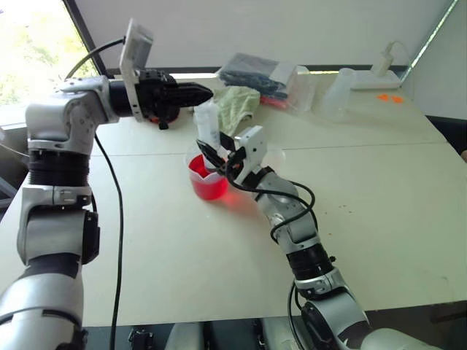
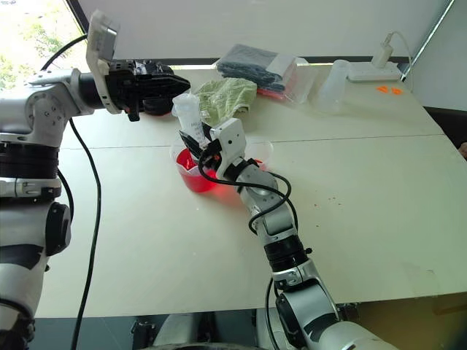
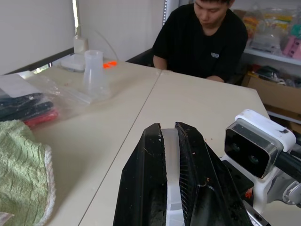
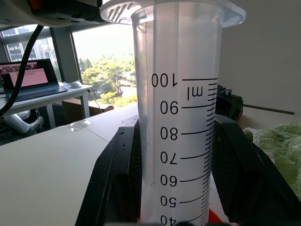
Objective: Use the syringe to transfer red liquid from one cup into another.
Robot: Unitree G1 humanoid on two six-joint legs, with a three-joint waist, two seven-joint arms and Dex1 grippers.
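**Syringe held upright over the spouted beaker, both claws closed on it**

I see the syringe [image 2: 191,120] standing nearly upright, its lower end down inside the larger spouted beaker [image 2: 191,173], which sits on the pale surface [image 2: 350,211] and holds the red liquid [image 2: 195,179]. In the right wrist view the clear barrel [image 4: 181,141] rises straight between the black fingers [image 4: 115,174], with its printed scale readable up to the flange at the top. The barrel looks milky and colourless where I can see it; I cannot tell whether any red has been drawn in.

My right claw [image 2: 206,151] is clamped around the barrel low down, just above the beaker's rim. My left claw [image 2: 175,84] reaches in level from the left and is closed on the top end of the syringe; the left wrist view shows a pale flat piece [image 3: 171,160] pinched between its fingers [image 3: 146,179].

The smaller plain-rimmed cup [image 2: 257,152] stands just beside the beaker, partly hidden behind my right wrist.

Farther back on the surface lie a green cloth [image 2: 228,95], a clear bag with dark contents [image 2: 259,65], an upturned clear container [image 2: 332,84] and a white power strip [image 2: 376,69]. A person in a black shirt [image 3: 202,40] sits at the right side of the surface.
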